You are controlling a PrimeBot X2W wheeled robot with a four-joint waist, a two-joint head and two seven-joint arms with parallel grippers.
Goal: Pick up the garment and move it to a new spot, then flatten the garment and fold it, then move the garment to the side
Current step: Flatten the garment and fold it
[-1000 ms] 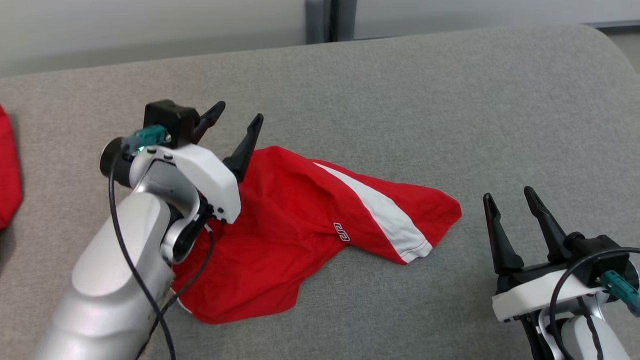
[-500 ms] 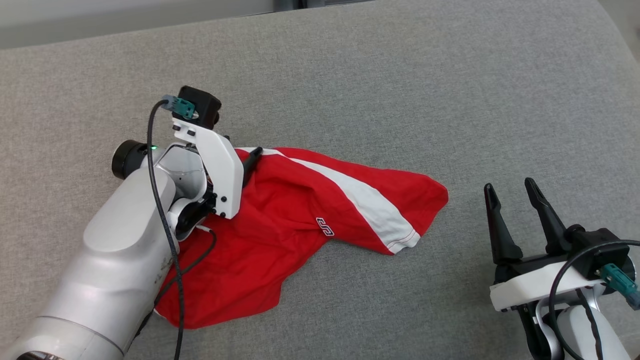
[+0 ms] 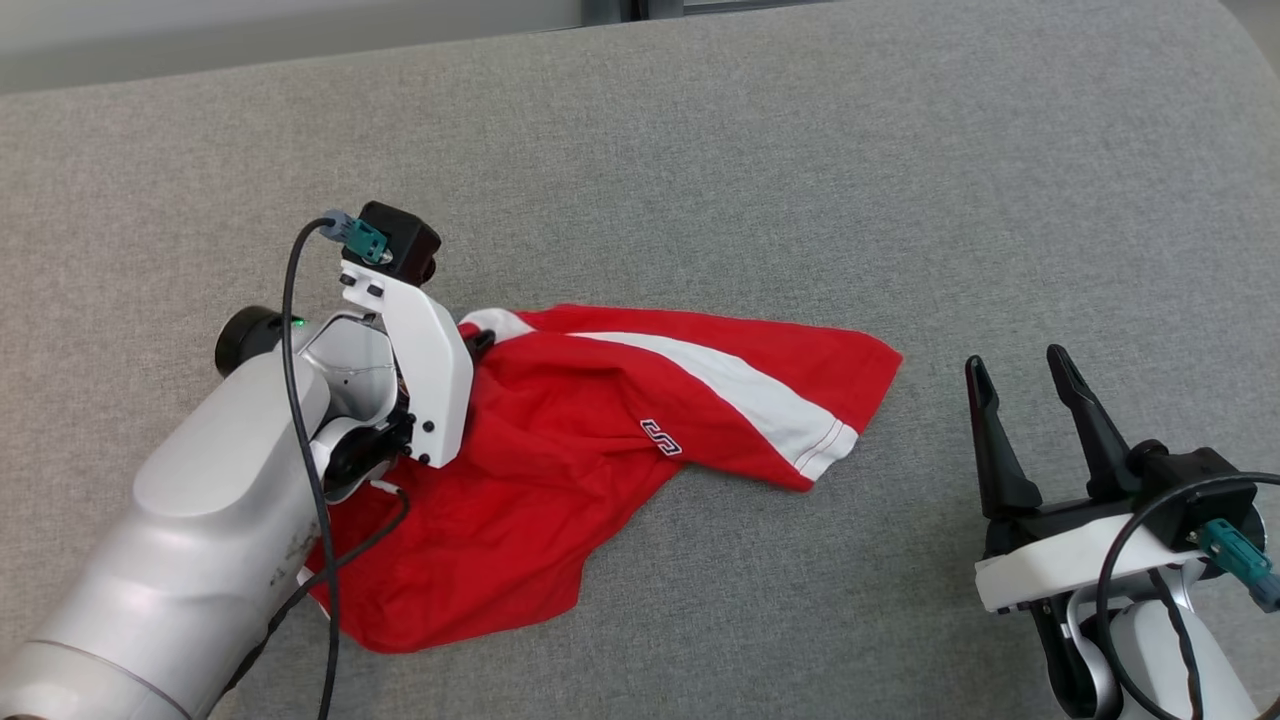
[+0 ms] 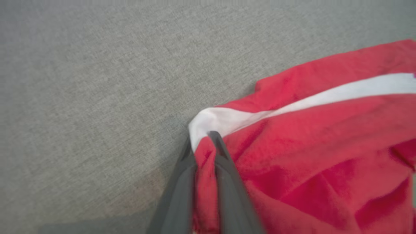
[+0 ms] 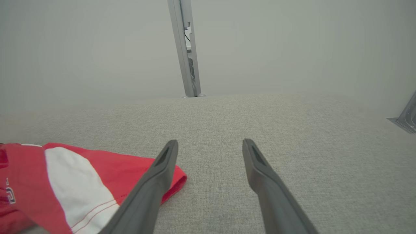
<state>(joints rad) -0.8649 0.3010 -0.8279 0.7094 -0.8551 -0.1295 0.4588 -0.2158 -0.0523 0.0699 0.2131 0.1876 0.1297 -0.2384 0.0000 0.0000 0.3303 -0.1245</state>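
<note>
The garment (image 3: 560, 440), a red T-shirt with a white stripe, lies crumpled on the grey fabric surface (image 3: 800, 180). My left gripper (image 3: 478, 340) points down at the garment's upper-left corner. In the left wrist view my left gripper (image 4: 203, 143) is shut on a fold of red and white cloth of the garment (image 4: 325, 136). My right gripper (image 3: 1015, 375) stands open at the lower right, apart from the garment. In the right wrist view my right gripper (image 5: 209, 146) has grey surface between its fingers, and the garment's sleeve (image 5: 74, 182) lies to its left.
The grey surface's far edge (image 3: 300, 70) runs along the top of the head view, with a pale wall behind it. A metal post (image 5: 185, 48) stands against that wall in the right wrist view. A rounded corner of the surface (image 3: 1240, 40) sits at the top right.
My left gripper came down onto the garment's upper-left corner and closed on the cloth, which has bunched up there. The head camera tilted down. My right gripper stayed open and still.
</note>
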